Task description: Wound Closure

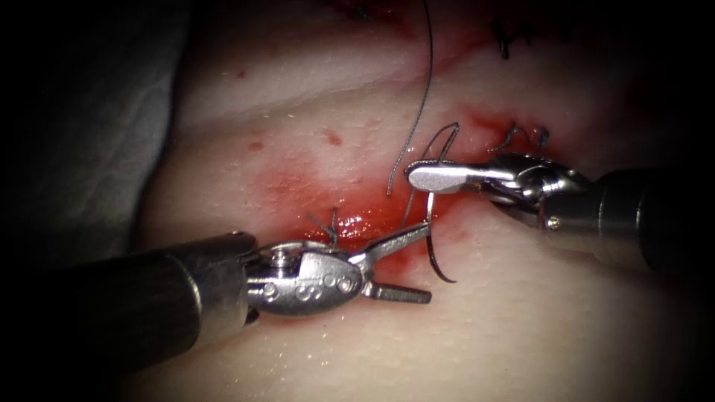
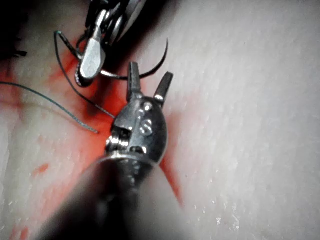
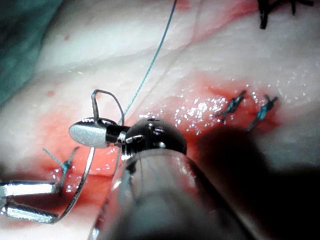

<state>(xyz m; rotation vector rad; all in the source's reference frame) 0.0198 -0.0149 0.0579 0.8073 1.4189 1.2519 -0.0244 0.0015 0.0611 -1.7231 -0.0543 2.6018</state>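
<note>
Setting: a surgical training laboratory, bench practice. Evidence: the work piece is a slab of pale tissue [image 1: 521, 327] with visible layered bands, lying against a grey-green cloth drape [image 1: 89, 134]. Red fluid [image 1: 357, 216] stains the surface around the cut. Short cut ends of thread [image 3: 235, 104] stand up from finished stitches. Two polished metal robotic instrument shafts enter the field, which is lit from above with dark edges.

A grey-green cloth [image 1: 89, 134] lies beside the pale slab, at the endoscope view's left edge.
</note>
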